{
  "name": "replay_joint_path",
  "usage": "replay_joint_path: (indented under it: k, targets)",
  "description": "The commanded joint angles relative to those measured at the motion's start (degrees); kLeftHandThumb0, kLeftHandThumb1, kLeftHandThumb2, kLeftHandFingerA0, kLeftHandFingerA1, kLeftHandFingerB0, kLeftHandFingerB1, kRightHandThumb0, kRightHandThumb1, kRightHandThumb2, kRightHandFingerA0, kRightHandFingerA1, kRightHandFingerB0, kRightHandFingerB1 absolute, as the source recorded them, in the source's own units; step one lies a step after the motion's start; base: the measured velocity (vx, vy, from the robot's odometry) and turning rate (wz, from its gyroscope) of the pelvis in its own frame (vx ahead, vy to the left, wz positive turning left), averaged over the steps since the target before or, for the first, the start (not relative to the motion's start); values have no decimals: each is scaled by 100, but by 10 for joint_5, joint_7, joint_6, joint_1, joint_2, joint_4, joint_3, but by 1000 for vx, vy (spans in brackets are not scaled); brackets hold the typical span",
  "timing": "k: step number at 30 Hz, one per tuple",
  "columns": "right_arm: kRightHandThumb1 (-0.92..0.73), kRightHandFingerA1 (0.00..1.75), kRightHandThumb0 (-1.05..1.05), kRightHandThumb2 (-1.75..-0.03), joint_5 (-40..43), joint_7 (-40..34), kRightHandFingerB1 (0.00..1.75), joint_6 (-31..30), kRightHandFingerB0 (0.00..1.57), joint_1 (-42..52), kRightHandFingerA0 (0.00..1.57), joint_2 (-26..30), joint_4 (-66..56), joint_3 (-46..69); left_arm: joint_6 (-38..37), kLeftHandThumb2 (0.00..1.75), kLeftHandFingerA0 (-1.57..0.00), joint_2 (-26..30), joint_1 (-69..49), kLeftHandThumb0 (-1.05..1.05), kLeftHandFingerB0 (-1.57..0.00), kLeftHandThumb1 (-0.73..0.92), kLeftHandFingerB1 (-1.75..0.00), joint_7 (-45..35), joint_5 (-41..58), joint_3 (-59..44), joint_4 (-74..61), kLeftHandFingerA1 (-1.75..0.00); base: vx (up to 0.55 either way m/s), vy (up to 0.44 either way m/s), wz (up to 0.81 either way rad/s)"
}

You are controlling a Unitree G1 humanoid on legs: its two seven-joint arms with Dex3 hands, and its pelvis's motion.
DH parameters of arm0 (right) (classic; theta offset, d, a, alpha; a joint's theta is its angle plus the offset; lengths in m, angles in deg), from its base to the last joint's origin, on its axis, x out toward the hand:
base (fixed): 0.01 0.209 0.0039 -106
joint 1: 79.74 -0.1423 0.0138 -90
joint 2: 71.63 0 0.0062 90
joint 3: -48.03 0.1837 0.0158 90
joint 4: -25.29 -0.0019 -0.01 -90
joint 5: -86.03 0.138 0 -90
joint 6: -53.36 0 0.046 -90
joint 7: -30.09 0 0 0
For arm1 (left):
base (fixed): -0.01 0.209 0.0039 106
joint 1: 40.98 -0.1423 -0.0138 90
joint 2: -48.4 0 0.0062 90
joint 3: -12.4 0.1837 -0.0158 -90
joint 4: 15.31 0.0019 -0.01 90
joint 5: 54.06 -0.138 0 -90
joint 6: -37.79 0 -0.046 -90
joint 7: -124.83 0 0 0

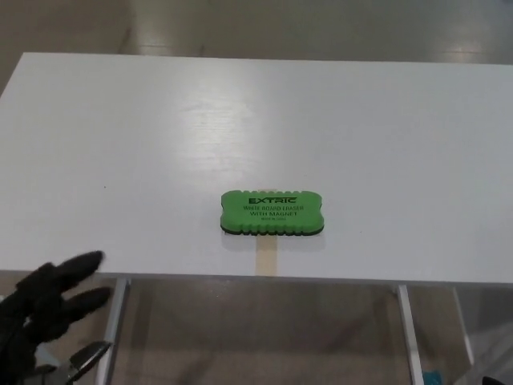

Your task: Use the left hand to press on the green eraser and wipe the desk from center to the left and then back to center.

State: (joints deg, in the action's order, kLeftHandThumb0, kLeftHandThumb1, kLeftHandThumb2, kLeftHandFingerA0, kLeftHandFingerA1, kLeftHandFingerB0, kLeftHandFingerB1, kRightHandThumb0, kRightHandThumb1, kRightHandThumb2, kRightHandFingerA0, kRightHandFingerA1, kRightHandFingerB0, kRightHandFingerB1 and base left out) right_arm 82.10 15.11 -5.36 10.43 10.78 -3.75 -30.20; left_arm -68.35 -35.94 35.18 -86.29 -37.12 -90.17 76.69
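A: Where is the green eraser (272, 213) located?

B: It is laid flat on the white desk (144, 144), approx. centre, near the front edge, printed side up, just behind a tan tape strip (266, 258).

A: Left hand (50, 301) status?

B: It is seen well left of the eraser, at the desk's front edge, fingers (83, 262) spread apart, nothing held, no contact w/ the eraser.

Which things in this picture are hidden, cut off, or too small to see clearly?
- Left hand, head view: the bottom-left picture corner cuts off its wrist and arm.
- Right hand: all but a small black tip cut off by the bottom edge, at right.
- Green eraser, head view: its smallest line of print is too small to read; its underside is hidden against the desk.
- Desk legs: mostly hidden by the desktop and the bottom edge.
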Motion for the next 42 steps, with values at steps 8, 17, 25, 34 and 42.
replay_joint_path:
  k: [8, 17, 25, 34, 42]
  targets:
    - [-77, 41, -48, -64, 4, -6, 37, 17, 54, 13, 65, 10, 8, 1, 132, 95, -62, 147, -111, -31, -65, 59, -66, -207, 217, 58, -302, -68, 0, 0, 0]
    - [-77, 42, -47, -65, 14, 3, 37, 11, 54, 15, 65, 4, 6, 7, 130, 98, -69, 107, 14, -29, -64, 60, -67, -130, 200, 71, -314, -71, 0, 0, 0]
    - [-78, 39, -46, -64, -5, -16, 36, 17, 52, 24, 64, 8, 4, -6, 215, 64, -94, 33, 189, -26, -86, 76, -53, 30, 74, 114, -290, -60, 0, 0, 0]
    - [-78, 42, -48, -65, 3, -7, 37, 18, 52, 20, 65, 8, 8, -5, 235, 64, -92, -55, 359, -21, -85, 82, -71, 90, -11, 177, -127, -76, 0, 0, 0]
    - [-79, 42, -48, -65, 17, 6, 37, 31, 53, 26, 66, 2, 13, 3, 207, 63, -101, -104, 476, -21, -82, 82, -82, 156, -111, 218, 87, -75, 0, 0, 0]
